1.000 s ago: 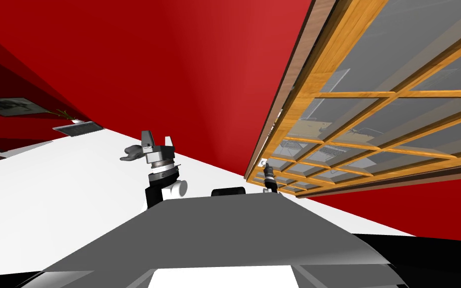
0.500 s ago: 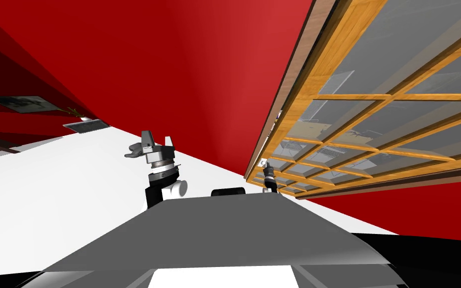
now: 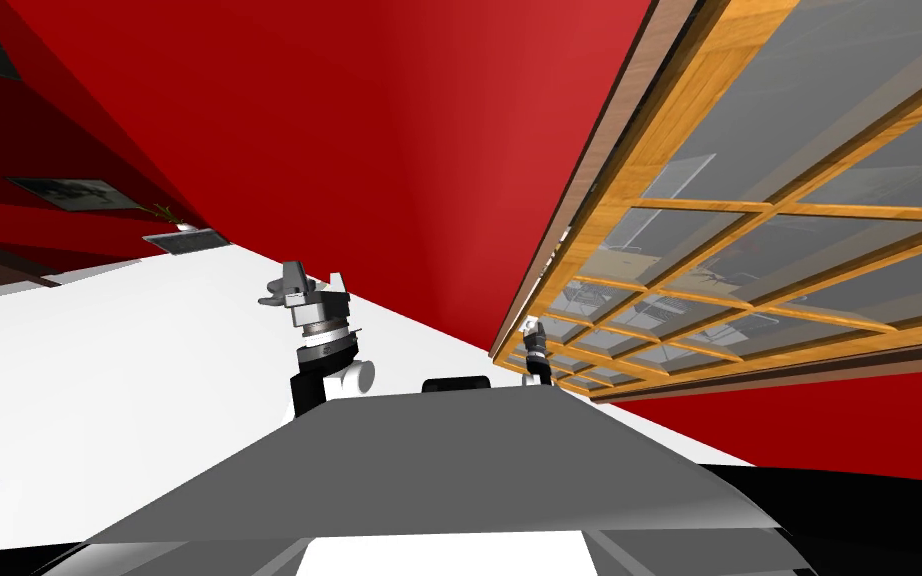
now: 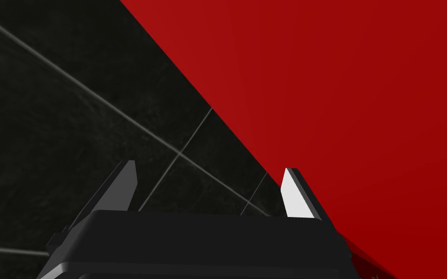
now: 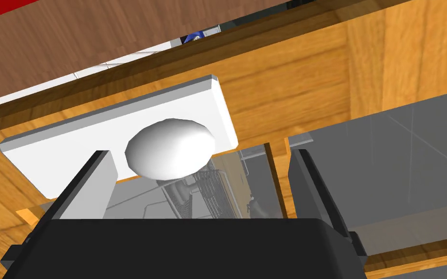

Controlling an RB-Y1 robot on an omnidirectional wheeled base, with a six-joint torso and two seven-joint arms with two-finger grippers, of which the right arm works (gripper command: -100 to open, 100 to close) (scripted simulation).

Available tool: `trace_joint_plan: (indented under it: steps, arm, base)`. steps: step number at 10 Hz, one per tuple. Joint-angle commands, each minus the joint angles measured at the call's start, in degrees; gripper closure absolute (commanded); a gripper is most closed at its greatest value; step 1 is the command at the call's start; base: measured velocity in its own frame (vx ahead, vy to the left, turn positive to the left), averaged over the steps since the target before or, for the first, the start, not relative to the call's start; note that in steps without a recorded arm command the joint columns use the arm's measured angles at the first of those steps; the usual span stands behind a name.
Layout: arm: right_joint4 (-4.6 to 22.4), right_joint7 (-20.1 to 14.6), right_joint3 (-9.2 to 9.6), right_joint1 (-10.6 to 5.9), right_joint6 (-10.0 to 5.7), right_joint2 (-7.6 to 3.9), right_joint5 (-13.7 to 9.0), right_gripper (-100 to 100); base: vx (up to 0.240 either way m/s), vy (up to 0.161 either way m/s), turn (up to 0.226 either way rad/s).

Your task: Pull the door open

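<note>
As the right wrist cam shows it, your right end effector (image 5: 199, 152) is spread wide w/ nothing gripped. Its two fingers (image 5: 89, 189) stand either side of the door's white knob (image 5: 169, 147). The knob sits off-centre, just beside one finger and well apart from the other, and neither presses it. Can't tell if the near finger touches it. The knob is mounted on a white rectangular plate (image 5: 62, 145), fixed to the wood frame of the door (image 5: 276, 72). Grey glass panes (image 5: 387, 145) fill the frame next to the plate.

On the head cam, the door (image 3: 709, 206) runs along your right side: a wood grid w/ glass panes (image 3: 829, 150), its edge meeting the red wall (image 3: 399, 150). The right end effector (image 3: 533, 338) is at that edge, by the white speck of the plate (image 3: 529, 323).

Your left end effector (image 3: 309, 282) is raised above the white floor (image 3: 99, 380), well apart from the door. Per its wrist cam, the left end effector (image 4: 209, 165) has its fingers (image 4: 293, 193) spread, holding nothing.
</note>
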Motion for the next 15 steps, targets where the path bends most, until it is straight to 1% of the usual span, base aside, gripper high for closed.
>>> trace_joint_plan:
  steps: [1,3,4,6,7,8,9,10,11,12,13,14,15]
  arm:
    - [-0.3,-1.87,0.2,0.0,0.28,0.12,-0.53,-100]
    - [0.1,-5.54,0.87,-0.56,0.39,0.32,-2.48,-100]
    - [0.1,-6.32,0.87,-0.56,0.39,0.32,-2.48,-100]
    - [0.54,-9.98,1.61,-1.18,0.5,0.56,-4.64,-100]
    - [0.54,-10.98,1.61,-1.18,0.5,0.56,-4.64,-100]
    - [0.77,-12.99,2.01,-1.51,0.57,0.68,-5.77,-100]
    - [0.77,-13.33,2.01,-1.51,0.57,0.68,-5.77,-100]
    - [1.01,-15.65,2.41,-1.85,0.63,0.81,-6.96,-100]
    - [1.25,-17.1,2.83,-2.19,0.7,0.94,-8.15,-100]
    - [1.25,-18.07,2.83,-2.19,0.7,0.94,-8.15,-100]
    - [1.5,-20.09,3.25,-2.54,0.77,1.07,-9.37,-100]
    - [1.5,-20.45,3.25,-2.54,0.77,1.07,-9.37,-100]
    - [1.75,-22.76,3.67,-2.9,0.84,1.21,-10.59,-100]
  base:
    - [-0.041,-0.004,0.015]
    - [-0.049,-0.015,0.051]
    - [-0.048,-0.009,0.02]
    - [-0.064,-0.001,0.047]
    - [-0.057,-0.004,0.024]
    - [-0.055,-0.011,0.038]
    - [-0.042,-0.009,0.02]
    - [-0.041,0.001,0.043]
    - [-0.061,-0.011,0.065]
    - [-0.051,-0.013,0.021]
    - [-0.054,-0.005,0.043]
    - [-0.048,-0.002,0.028]
    - [-0.053,-0.013,0.036]
